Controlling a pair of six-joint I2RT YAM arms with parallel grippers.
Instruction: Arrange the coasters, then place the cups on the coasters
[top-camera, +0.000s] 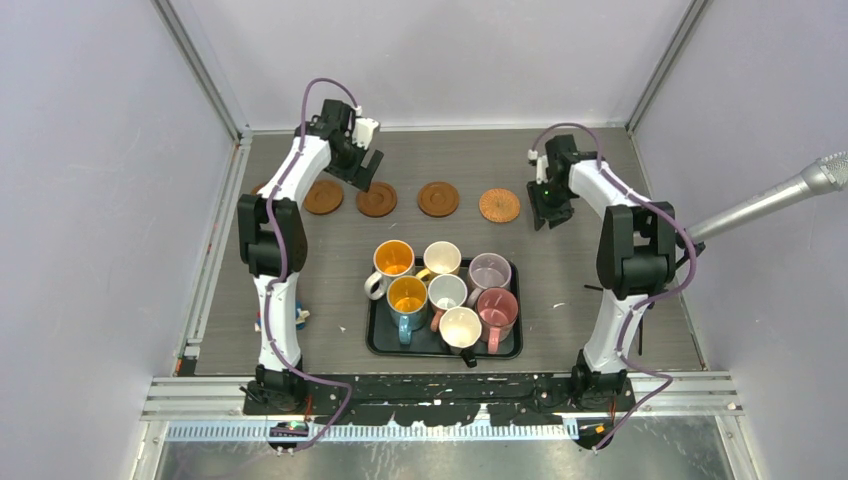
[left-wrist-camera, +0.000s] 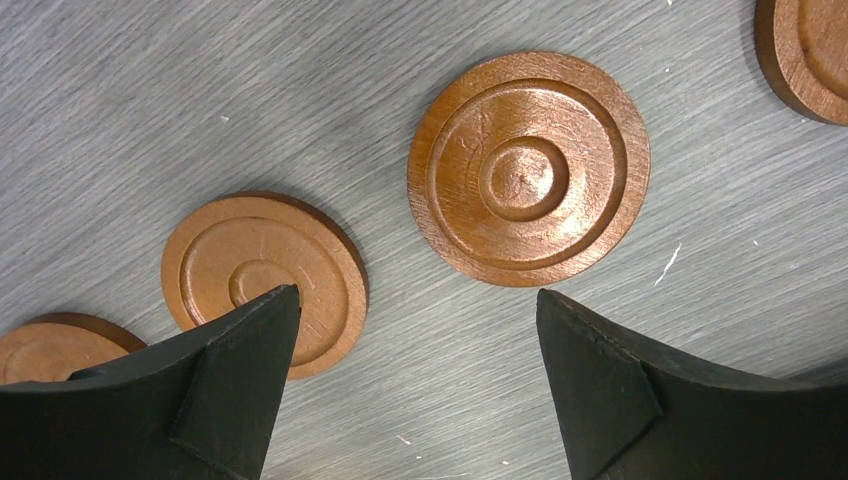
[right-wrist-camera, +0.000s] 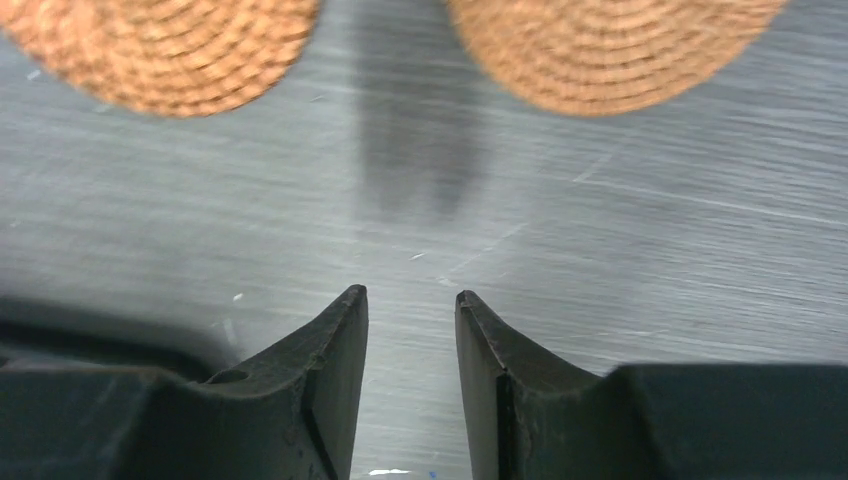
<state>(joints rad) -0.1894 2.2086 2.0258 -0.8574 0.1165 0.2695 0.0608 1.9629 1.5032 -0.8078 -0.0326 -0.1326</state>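
Observation:
Six brown coasters lie in a row across the far table: ringed ones (top-camera: 323, 197), (top-camera: 377, 199), (top-camera: 438, 199) and two woven tan ones (top-camera: 499, 205). My left gripper (top-camera: 364, 178) hangs open over the third. In its wrist view the gripper (left-wrist-camera: 418, 300) is empty, above bare table between two ringed coasters (left-wrist-camera: 528, 168), (left-wrist-camera: 263, 283). My right gripper (top-camera: 548, 216) is just right of the left woven coaster. Its fingers (right-wrist-camera: 410, 295) stand a narrow gap apart, empty, with two woven coasters (right-wrist-camera: 170, 50), (right-wrist-camera: 610, 50) ahead. Several cups (top-camera: 447, 292) crowd the tray.
The black tray (top-camera: 378, 340) sits at the near middle of the table. A microphone (top-camera: 790, 190) pokes in from the right wall. A small toy (top-camera: 300, 318) lies by the left arm's base. Walls enclose the table on three sides.

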